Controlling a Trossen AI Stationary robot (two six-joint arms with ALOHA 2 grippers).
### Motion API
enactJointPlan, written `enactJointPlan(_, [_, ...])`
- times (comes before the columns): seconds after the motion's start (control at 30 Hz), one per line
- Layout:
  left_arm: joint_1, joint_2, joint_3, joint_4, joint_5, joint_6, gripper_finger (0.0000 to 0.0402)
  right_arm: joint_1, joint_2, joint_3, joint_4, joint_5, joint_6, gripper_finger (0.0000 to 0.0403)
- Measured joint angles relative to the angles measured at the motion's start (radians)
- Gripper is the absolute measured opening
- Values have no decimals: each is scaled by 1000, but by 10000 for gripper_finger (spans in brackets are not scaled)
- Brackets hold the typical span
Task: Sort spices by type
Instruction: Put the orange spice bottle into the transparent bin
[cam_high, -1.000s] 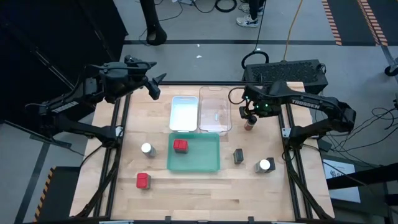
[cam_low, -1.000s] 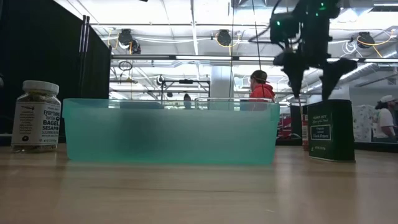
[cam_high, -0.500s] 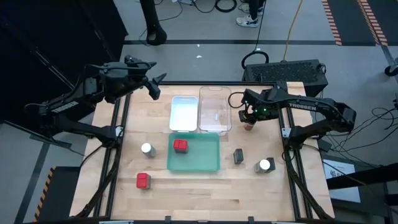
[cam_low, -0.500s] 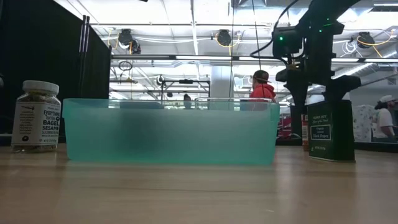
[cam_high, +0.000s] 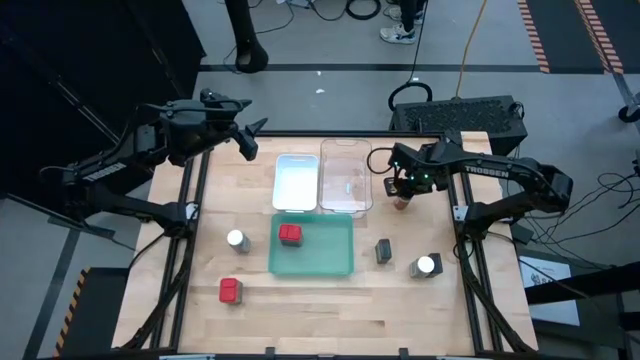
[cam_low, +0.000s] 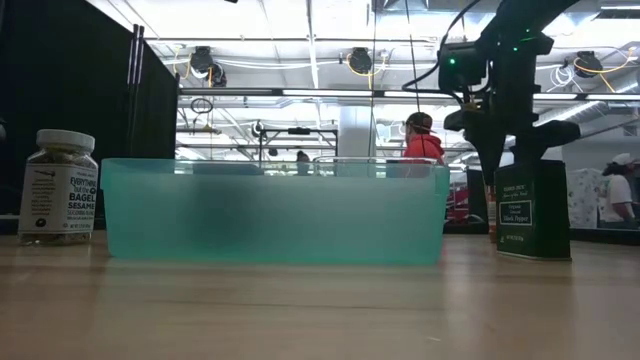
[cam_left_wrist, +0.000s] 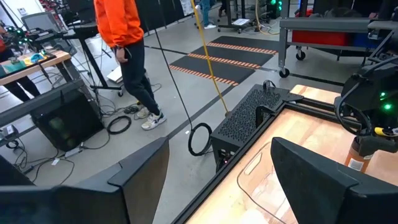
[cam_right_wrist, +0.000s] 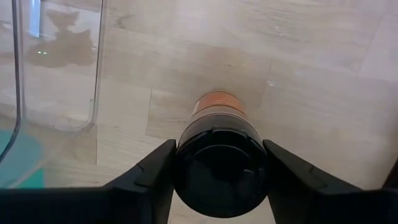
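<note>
Round dark-lidded brown jar, right gripper fingers pinching

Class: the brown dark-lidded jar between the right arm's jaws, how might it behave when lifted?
The brown jar is round and smooth-sided, so it may slip or twist between the right gripper's flat jaws. It stands tall and narrow, so probably tips easily. It looks rigid.

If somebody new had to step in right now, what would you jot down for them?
Right hand: closed around the brown dark-lidded jar, which stands on the table beside the clear tray.
Left hand: open, waiting over the table's far left corner.
Done: one red tin lies in the green tray.
Left: second red tin, two white-lidded jars, two dark grey tins. White tray holds nothing.
</note>
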Motion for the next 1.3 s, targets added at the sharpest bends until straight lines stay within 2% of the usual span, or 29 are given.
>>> enactJointPlan(0.2, [0,1,0,0,6,-6,288,0,0,20,-49,-4,-45,175])
enactJointPlan(0.27, [0,11,0,3,56,-19,288,0,-8,65,-115,8,-71,175])
enactJointPlan(0.47, [0,95,0,3,231,-79,288,0,-23,320,-278,108,-162,175])
enactJointPlan(0.6, [-2,190,0,17,362,-75,288,0,-24,520,-243,141,-248,175])
enactJointPlan(0.7, [-10,259,0,69,408,-44,288,16,-18,631,-131,159,-306,175])
enactJointPlan(0.87, [-34,353,0,232,424,41,288,54,8,706,38,153,-367,175])
enactJointPlan(1.03, [-44,415,0,354,410,62,288,89,59,717,69,107,-370,175])
enactJointPlan(1.3, [-44,483,0,366,395,108,288,144,134,717,107,45,-370,175])
